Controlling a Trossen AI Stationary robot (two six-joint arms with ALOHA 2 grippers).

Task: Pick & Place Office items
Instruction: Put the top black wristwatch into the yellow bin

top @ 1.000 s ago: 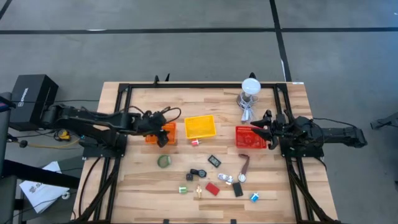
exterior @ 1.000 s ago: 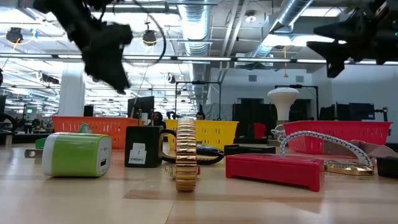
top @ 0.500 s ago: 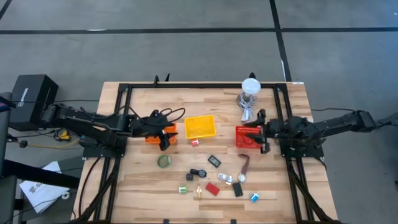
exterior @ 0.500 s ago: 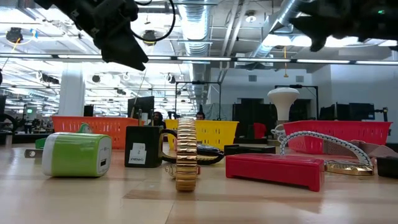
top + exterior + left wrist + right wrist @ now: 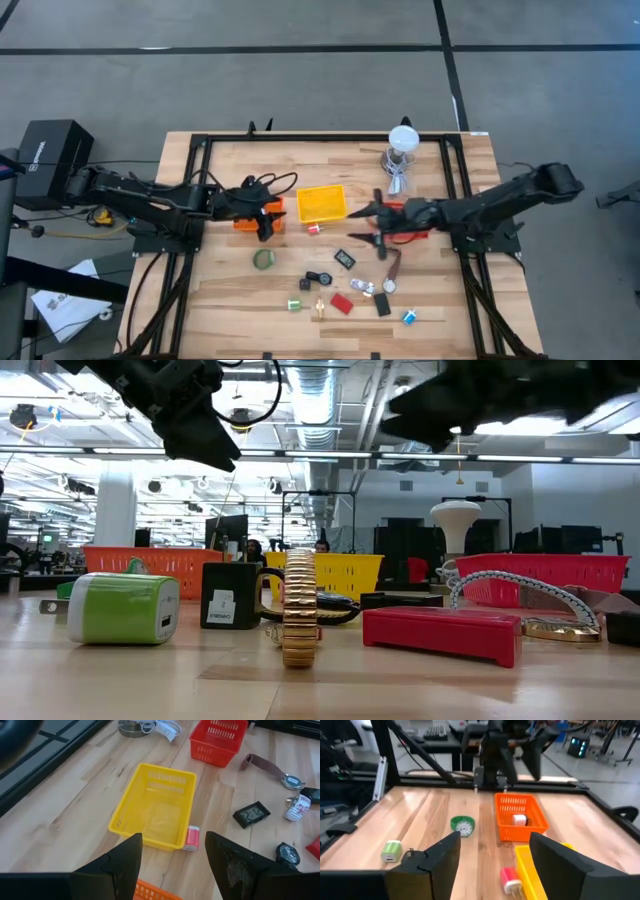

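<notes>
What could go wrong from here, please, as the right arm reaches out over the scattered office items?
The right hand is open and empty above crowded items: the small black clock and the brown-strapped watch lie close together, so coming down there could nudge a neighbour. The left hand hovers open by the orange bin; if both arms head for the middle, they may clash.

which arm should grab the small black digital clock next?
Right. Its open gripper hangs beside the black digital clock, already reaching over the table's middle. The left gripper, also open, sits over the orange bin, farther off.
</notes>
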